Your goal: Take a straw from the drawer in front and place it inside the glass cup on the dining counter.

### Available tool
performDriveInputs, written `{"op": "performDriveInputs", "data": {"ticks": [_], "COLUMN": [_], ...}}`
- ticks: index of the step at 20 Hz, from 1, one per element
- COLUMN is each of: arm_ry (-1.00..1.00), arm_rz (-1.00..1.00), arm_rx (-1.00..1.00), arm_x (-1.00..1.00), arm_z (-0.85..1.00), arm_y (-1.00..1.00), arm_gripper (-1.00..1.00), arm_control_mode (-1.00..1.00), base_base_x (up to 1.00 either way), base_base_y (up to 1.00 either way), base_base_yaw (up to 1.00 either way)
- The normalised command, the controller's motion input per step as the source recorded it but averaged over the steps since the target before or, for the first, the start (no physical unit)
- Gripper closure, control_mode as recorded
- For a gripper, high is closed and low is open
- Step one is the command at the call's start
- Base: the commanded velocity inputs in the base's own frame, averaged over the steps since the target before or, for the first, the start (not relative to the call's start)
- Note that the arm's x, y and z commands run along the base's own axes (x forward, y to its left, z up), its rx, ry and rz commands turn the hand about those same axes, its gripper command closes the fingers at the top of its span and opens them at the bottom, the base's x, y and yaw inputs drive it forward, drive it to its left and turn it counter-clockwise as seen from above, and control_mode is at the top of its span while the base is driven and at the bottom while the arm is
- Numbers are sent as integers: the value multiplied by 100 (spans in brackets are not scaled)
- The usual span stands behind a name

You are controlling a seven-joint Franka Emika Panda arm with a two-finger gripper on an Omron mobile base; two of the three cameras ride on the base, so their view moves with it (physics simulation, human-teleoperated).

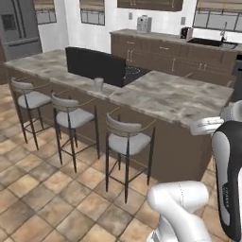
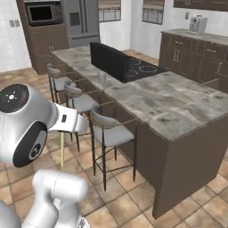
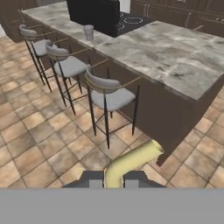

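My gripper (image 3: 111,182) is shut on the straw (image 3: 131,161), a yellowish-tan stick that runs from between the dark fingertips (image 3: 89,182) toward the floor tiles. In the right base view the straw (image 2: 62,149) hangs as a thin upright stick below the white hand, over the floor in front of the stools. The glass cup (image 1: 98,84) (image 2: 102,78) (image 3: 89,31) stands upright near the front edge of the dining counter (image 1: 179,97) (image 2: 178,104) (image 3: 183,61), far from the gripper. The drawer is out of view.
Three grey-seated stools (image 1: 126,142) (image 2: 109,131) (image 3: 107,96) line the counter's near side, between me and the cup. A black stovetop panel (image 1: 94,64) (image 2: 107,60) rises behind the cup. Tiled floor (image 1: 52,194) lies open on this side.
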Motion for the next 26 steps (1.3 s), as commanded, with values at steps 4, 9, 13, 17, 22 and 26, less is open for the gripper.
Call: {"op": "performDriveInputs", "data": {"ticks": [4,9,13,17,22,26], "arm_ry": [0,0,0,0,0,0], "arm_rz": [0,0,0,0,0,0], "arm_rx": [0,0,0,0,0,0], "arm_x": [0,0,0,0,0,0], "arm_z": [0,0,0,0,0,0], "arm_y": [0,0,0,0,0,0], "arm_gripper": [100,100,100,100,100,100], "arm_control_mode": [100,100,100,100,100,100], "base_base_x": [61,52,31,16,14,16], "base_base_y": [98,92,93,97,93,87], "base_base_yaw": [-35,-40,-46,-48,-47,-46]}}
